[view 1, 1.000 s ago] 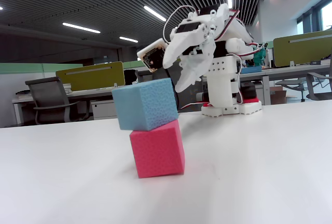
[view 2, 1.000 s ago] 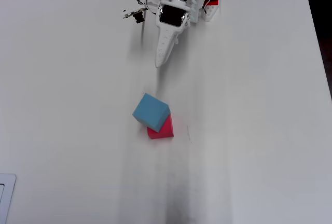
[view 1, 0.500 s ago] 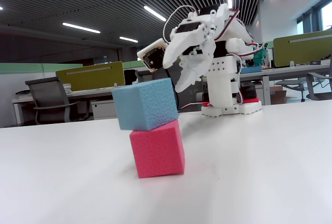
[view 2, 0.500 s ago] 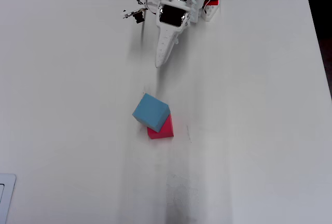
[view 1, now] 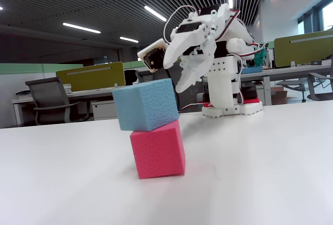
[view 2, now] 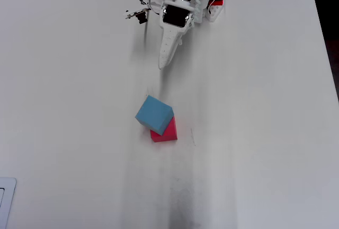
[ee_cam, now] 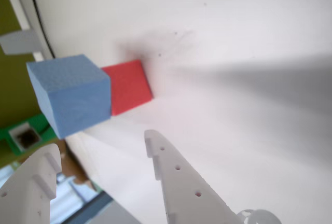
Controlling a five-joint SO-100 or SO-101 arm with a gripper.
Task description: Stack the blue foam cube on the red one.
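Note:
The blue foam cube [view 1: 145,104] rests on top of the red one [view 1: 157,152], turned and shifted to the left so that it overhangs in the fixed view. From overhead, the blue cube [view 2: 154,113] covers most of the red cube [view 2: 168,132]. In the wrist view the blue cube [ee_cam: 72,97] is at the left with the red cube [ee_cam: 126,86] behind it. My gripper [view 1: 174,77] hangs in the air well behind the stack, close to the arm's base, open and empty. Its white fingers [ee_cam: 176,177] have a gap between them, and the gripper [view 2: 163,64] points toward the cubes.
The arm's base [view 1: 229,105] stands at the far edge of the white table [view 2: 254,133]. A pale flat object [view 2: 4,200] pokes in at the table's lower left corner in the overhead view. Office desks and a chair [view 1: 49,97] lie beyond the table.

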